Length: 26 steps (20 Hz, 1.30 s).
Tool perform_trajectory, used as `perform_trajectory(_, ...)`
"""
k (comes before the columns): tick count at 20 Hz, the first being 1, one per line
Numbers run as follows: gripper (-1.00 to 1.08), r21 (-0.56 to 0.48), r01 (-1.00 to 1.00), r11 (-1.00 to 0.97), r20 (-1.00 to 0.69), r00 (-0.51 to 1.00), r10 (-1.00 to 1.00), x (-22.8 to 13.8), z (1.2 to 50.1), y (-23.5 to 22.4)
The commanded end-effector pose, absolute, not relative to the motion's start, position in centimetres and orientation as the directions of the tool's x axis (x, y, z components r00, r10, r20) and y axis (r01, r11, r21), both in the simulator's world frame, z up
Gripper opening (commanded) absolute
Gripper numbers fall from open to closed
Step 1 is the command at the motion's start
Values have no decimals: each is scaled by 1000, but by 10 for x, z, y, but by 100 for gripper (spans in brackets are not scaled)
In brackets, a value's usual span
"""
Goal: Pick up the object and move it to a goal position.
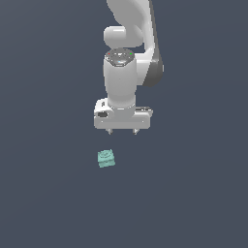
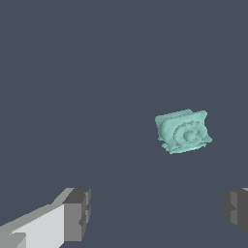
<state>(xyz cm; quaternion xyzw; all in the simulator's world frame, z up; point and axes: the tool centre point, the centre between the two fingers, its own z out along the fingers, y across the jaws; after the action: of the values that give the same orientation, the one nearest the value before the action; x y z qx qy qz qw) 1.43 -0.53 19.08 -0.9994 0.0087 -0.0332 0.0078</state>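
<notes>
My gripper (image 1: pixel 123 131) spread wide, holding nothing, hovering apart from object (image 1: pixel 106 158). Object lies flat on dark floor (image 1: pixel 48 193), ring pattern up, off-centre from fingers (image 2: pixel 77 213). Need: centre over block, align jaws to flat sides, descend straight, close gently.

Even, dim, shadowless; coarse render

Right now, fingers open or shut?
Open. In the wrist view the two fingers stand wide apart with bare floor between them, and the teal block lies free, ungrasped.
</notes>
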Motion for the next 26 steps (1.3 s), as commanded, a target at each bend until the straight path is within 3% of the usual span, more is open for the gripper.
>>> perform_trajectory(1,100,-16,-17,-1000,66,998,-18,14,191,-5)
perform_trajectory(11,100,-10,-25,-1000,95,995,-25,19,213,-1)
perform_trajectory(26,100,-26,-170,-985,79,982,-171,24,200,-9)
